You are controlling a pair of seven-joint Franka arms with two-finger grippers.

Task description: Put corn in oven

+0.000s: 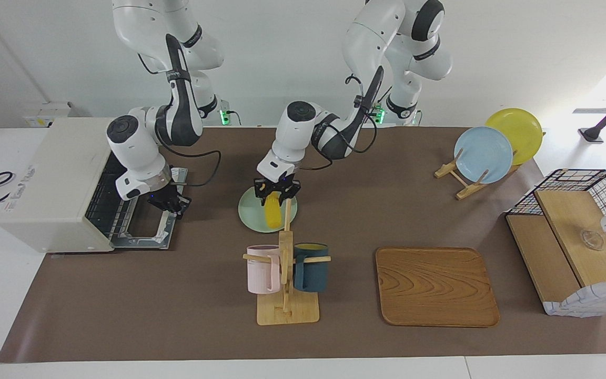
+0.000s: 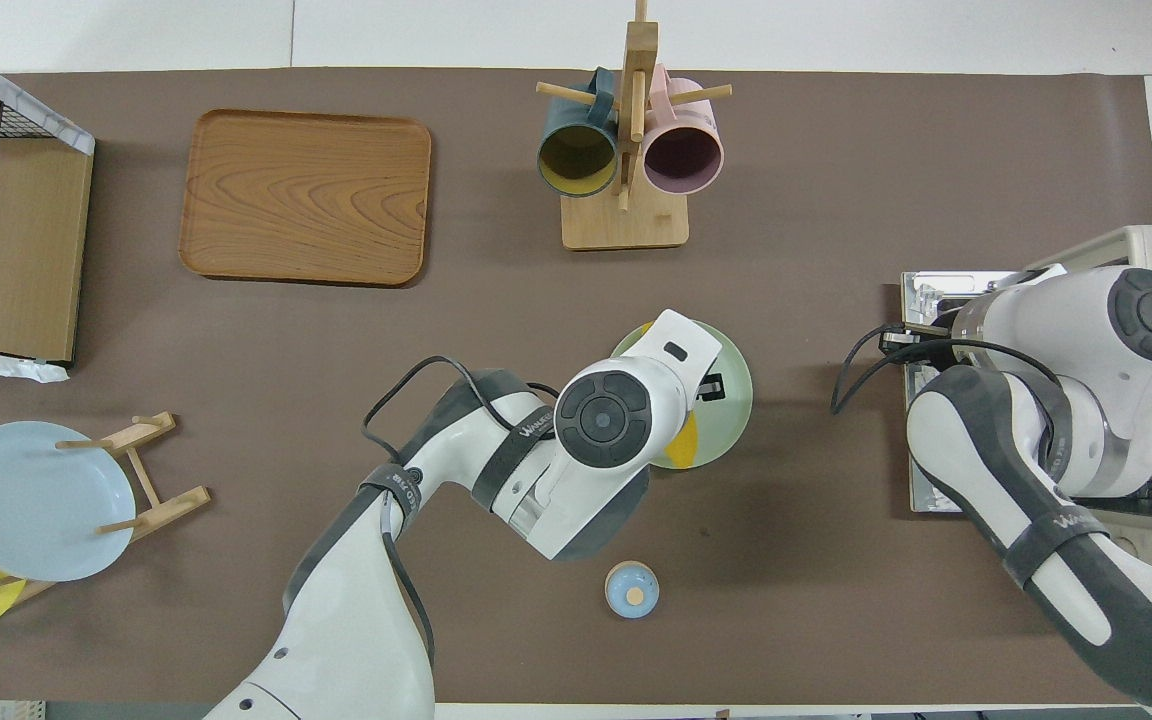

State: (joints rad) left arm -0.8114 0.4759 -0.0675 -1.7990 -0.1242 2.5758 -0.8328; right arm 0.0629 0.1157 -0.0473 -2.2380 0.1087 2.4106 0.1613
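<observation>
The yellow corn [image 1: 272,215] hangs tip-down from my left gripper [image 1: 275,196], which is shut on its upper end just above the pale green plate [image 1: 253,210]. From overhead only a sliver of corn [image 2: 682,452] shows under the left wrist, over the plate [image 2: 731,390]. The cream oven [image 1: 50,173] stands at the right arm's end of the table. Its glass door [image 1: 142,231] is folded down flat and the wire rack inside shows. My right gripper [image 1: 170,202] is shut at the door's free edge. Whether it grips the handle bar I cannot tell.
A wooden mug rack [image 1: 285,295] with a pink and a dark blue mug stands farther from the robots than the plate. Beside it lies a wooden tray [image 1: 436,287]. A plate stand [image 1: 458,176], a wire basket [image 1: 576,181] and a small blue round piece [image 2: 631,588] are also here.
</observation>
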